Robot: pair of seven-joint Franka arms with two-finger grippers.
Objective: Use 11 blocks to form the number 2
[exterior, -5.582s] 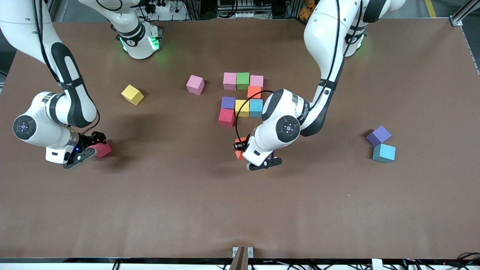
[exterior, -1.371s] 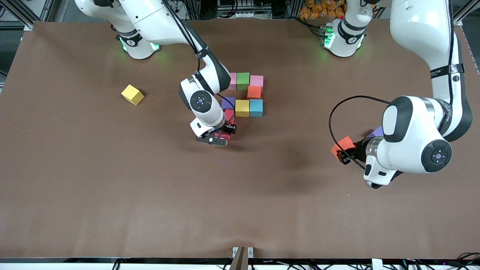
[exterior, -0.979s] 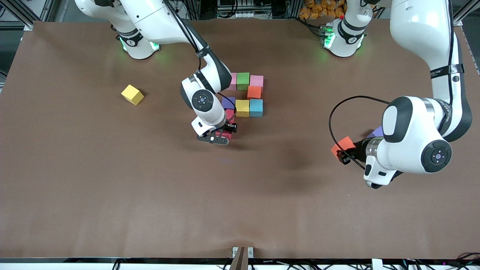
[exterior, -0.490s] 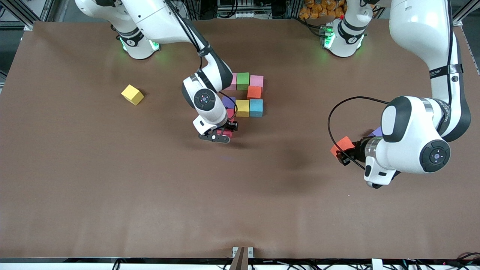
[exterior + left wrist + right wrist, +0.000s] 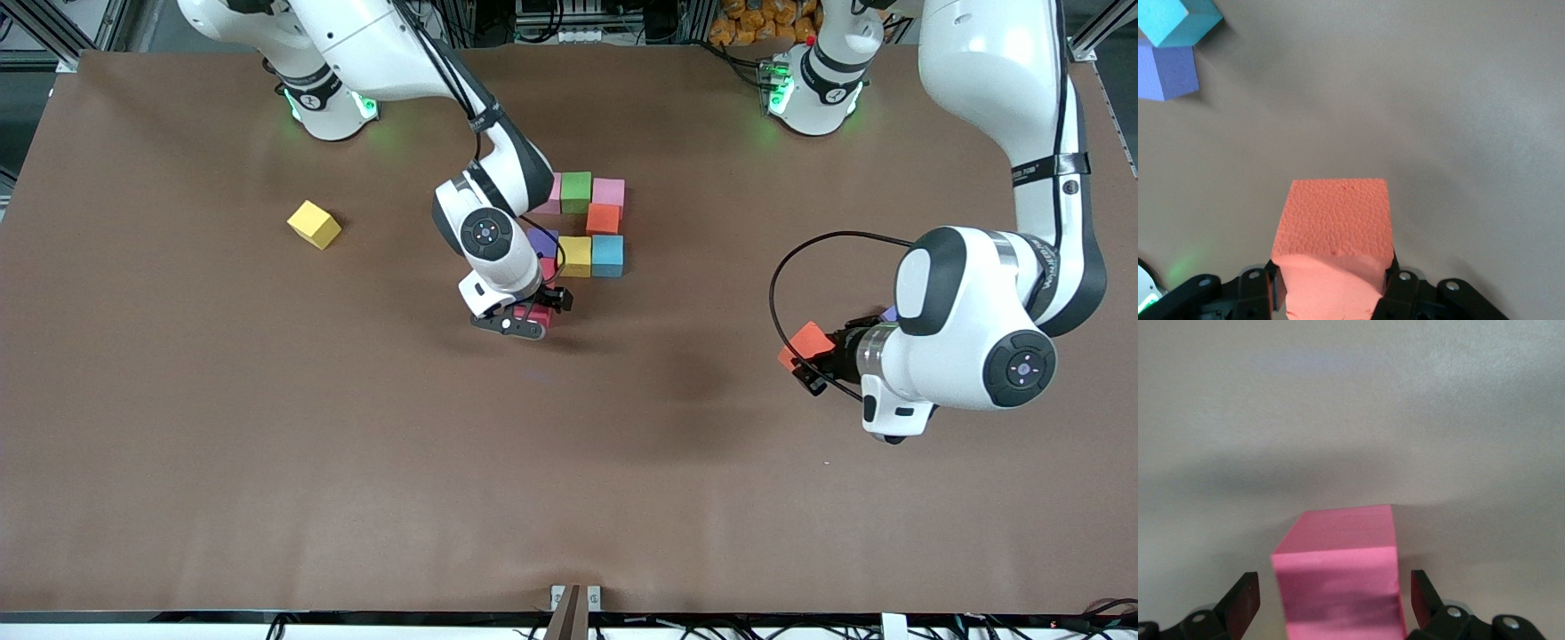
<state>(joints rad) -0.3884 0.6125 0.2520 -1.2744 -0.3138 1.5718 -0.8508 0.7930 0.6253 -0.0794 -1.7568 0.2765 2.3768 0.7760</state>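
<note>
Right wrist view shows us the right tool [image 5: 1330,613] with its fingers [image 5: 1241,600] spread apart on either side of a pink-red block [image 5: 1338,577] that sits on the counter [image 5: 1351,420], a gap showing on both sides, so we judge the block released. In the front view that block [image 5: 536,316] lies directly under the right tool [image 5: 526,318], touching the red block [image 5: 546,268] just above it in the unfinished number 2 [image 5: 582,227]. It appears to start the bottom row, and that row continues from the tool toward the left arm's end.

The relation we care about is this: the open spots lie right beside the right tool, while the orange block [image 5: 806,342] for them is clamped in the left tool [image 5: 813,360], well apart over bare counter. We think the right arm stands in the way and should lift clear first.

In the left wrist view the left tool [image 5: 1331,293] is shut on the orange block [image 5: 1335,240], with a purple block [image 5: 1168,70] and a light blue block [image 5: 1178,20] touching each other farther out. A yellow block [image 5: 313,224] lies loose toward the right arm's end.
</note>
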